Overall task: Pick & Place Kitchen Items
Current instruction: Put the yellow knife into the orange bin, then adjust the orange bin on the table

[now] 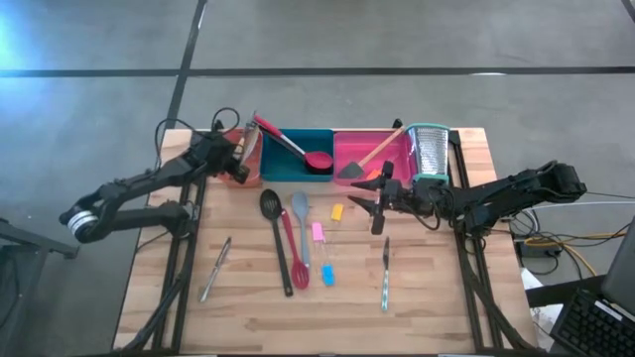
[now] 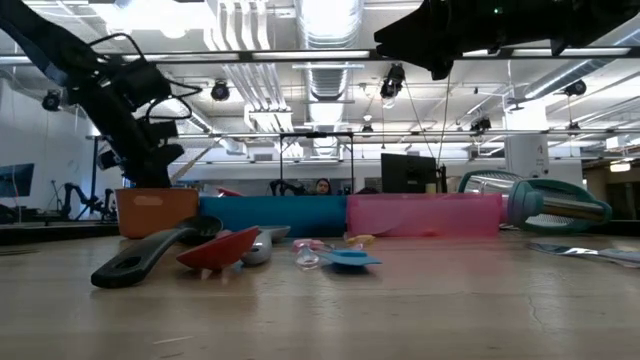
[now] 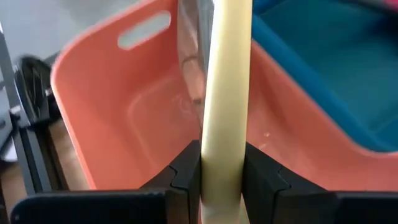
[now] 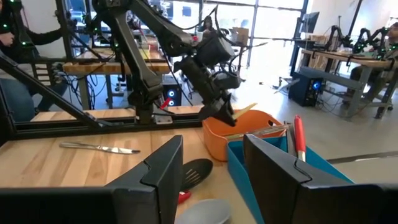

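My left gripper (image 1: 236, 159) hangs over the orange tray (image 1: 241, 171) at the table's far left, shut on a slim tool with a cream handle (image 3: 225, 93). My right gripper (image 1: 371, 201) is open above the table in front of the pink tray (image 1: 369, 149), touching nothing. Lying flat on the table are a black slotted spoon (image 1: 276, 241), a grey spoon (image 1: 300, 226), a red spatula (image 1: 294, 256), small yellow (image 1: 337, 212), pink (image 1: 317, 232) and blue (image 1: 327, 275) tools, a knife (image 1: 385, 274) and a metal utensil (image 1: 215, 268). My left gripper pinches the cream handle (image 3: 222, 163) between its two fingers, coming from above and slanting down toward the orange tray (image 3: 124, 112). The tool is partly inside the tray. A metal part (image 3: 189, 56) shows beyond the handle, inside the tray. One handle end (image 4: 247, 110) sticks out sideways, tilted upward.
A red spoon (image 1: 290, 144) rests in the teal tray (image 1: 296, 159), and a wooden-handled spatula (image 1: 369, 157) in the pink tray. The metal grater (image 1: 429, 151) lies at the far right. Bare wood lies along the near edge and the left side.
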Robot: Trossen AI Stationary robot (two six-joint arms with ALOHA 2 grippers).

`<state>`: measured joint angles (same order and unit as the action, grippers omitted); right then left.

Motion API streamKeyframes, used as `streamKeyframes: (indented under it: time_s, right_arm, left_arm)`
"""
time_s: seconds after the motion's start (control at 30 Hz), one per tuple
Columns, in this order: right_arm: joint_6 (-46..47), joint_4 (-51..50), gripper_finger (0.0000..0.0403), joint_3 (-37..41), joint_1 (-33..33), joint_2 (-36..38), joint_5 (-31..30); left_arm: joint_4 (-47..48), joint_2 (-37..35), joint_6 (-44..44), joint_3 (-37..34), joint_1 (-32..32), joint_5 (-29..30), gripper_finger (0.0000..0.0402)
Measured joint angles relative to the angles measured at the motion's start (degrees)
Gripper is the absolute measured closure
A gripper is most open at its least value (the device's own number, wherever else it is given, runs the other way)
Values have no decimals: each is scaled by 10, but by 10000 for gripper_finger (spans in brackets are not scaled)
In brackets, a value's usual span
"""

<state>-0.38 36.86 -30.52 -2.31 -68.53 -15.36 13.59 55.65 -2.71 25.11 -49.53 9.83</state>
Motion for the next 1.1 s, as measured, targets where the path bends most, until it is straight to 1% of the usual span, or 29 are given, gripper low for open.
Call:
streamKeyframes:
  time_s: [0.17,0.4,0.57,0.73,0.77,0.93,1.0,1.1]
  right_arm:
    - [0,0,245,0,0,0,-3]
    - [0,-1,249,0,0,0,-3]
    - [0,-1,245,0,0,0,-3]
    - [0,-2,253,0,0,0,-3]
    - [0,-2,254,0,0,0,-3]
    - [0,-2,259,0,0,0,-3]
    - [0,-2,259,0,0,0,-3]
    - [0,-2,256,0,0,0,-3]
  left_arm:
    - [-6,45,-8,-1,-11,-32,318]
    - [-17,106,-36,8,-18,-30,318]
    - [-18,116,-48,8,-17,-28,318]
    - [-16,104,-44,7,-17,-29,314]
    - [-15,100,-42,6,-17,-29,302]
    - [-11,90,-34,5,-17,-32,202]
    - [-11,90,-34,5,-17,-32,175]
    - [-11,90,-34,5,-17,-31,155]
